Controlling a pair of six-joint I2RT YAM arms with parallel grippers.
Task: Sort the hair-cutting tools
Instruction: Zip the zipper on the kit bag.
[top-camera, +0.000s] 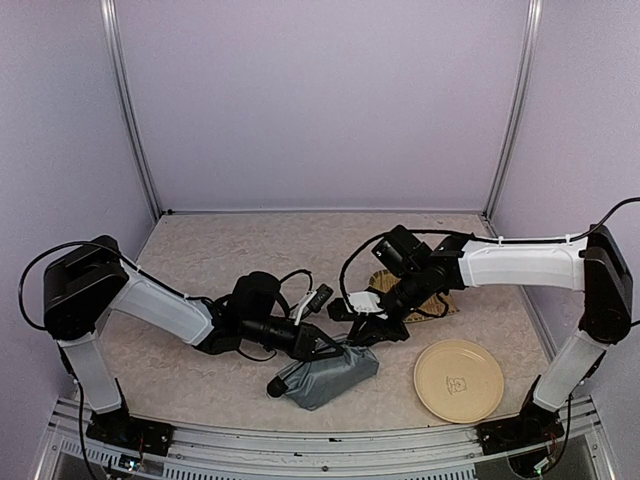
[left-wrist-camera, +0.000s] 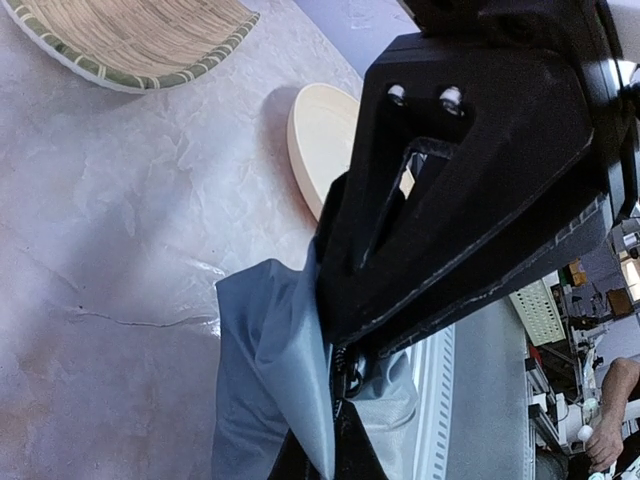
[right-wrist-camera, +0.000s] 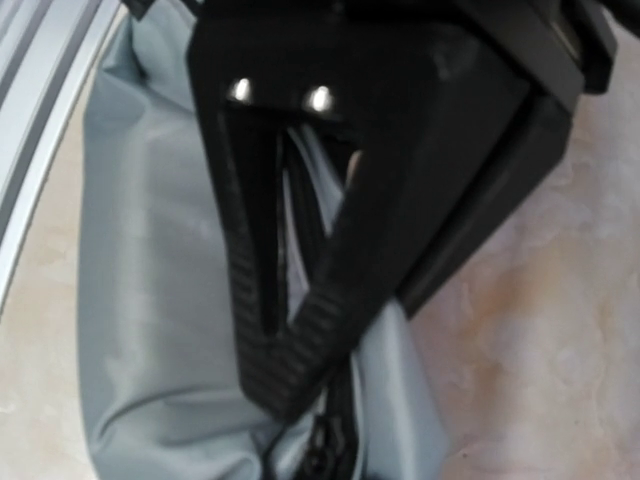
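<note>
The grey-blue zip pouch (top-camera: 330, 375) lies at the front centre of the table. A black rounded end (top-camera: 277, 387) sticks out of its left end; I cannot tell which tool it is. My left gripper (top-camera: 322, 347) is shut on the pouch's fabric beside the zip, seen close in the left wrist view (left-wrist-camera: 350, 345) over the pouch (left-wrist-camera: 265, 380). My right gripper (top-camera: 368, 330) is part open at the pouch's upper right edge; the right wrist view shows this gripper (right-wrist-camera: 300, 400) around the cloth (right-wrist-camera: 150, 300) by the zip. Scissors, comb, clipper and guard are hidden.
A round pale yellow plate (top-camera: 458, 380) lies at the front right and shows in the left wrist view (left-wrist-camera: 315, 140). A woven basket tray (top-camera: 440, 305) sits under the right arm, also seen from the left wrist (left-wrist-camera: 130, 40). The metal front rail (top-camera: 300, 440) runs close in front of the pouch.
</note>
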